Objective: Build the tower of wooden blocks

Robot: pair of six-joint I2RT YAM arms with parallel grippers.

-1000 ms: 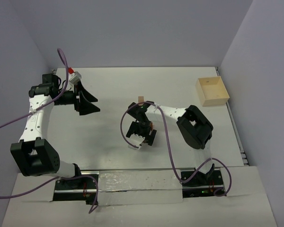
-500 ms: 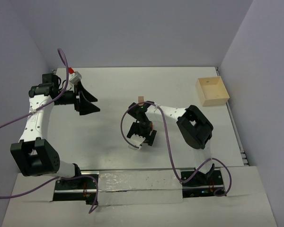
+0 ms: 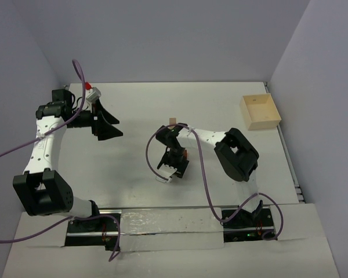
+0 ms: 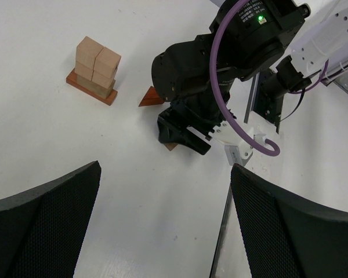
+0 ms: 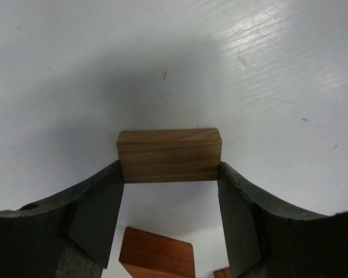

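Observation:
The wood block tower (image 4: pixel 94 68) is a short stack of pale cuboids on a reddish base bar; from above it shows as a small tan stack (image 3: pixel 172 121) just behind the right arm. My right gripper (image 5: pixel 169 174) points down at the table, and its fingertips press both ends of a dark brown wooden bar (image 5: pixel 169 155) that lies flat. A reddish block (image 5: pixel 156 253) lies just behind the bar, between the fingers. A reddish wedge (image 4: pixel 152 97) lies beside the right gripper (image 3: pixel 175 165). My left gripper (image 4: pixel 162 231) hangs open and empty at the far left (image 3: pixel 107 123).
A pale wooden square box (image 3: pixel 259 112) stands at the back right. The right arm's purple cable (image 3: pixel 206 179) loops over the table in front of the blocks. A sliver of another reddish piece (image 5: pixel 223 273) shows at the bottom edge of the right wrist view.
The right gripper's jaws have narrowed onto the brown bar and the wrist has shifted slightly left. The left arm has not moved.

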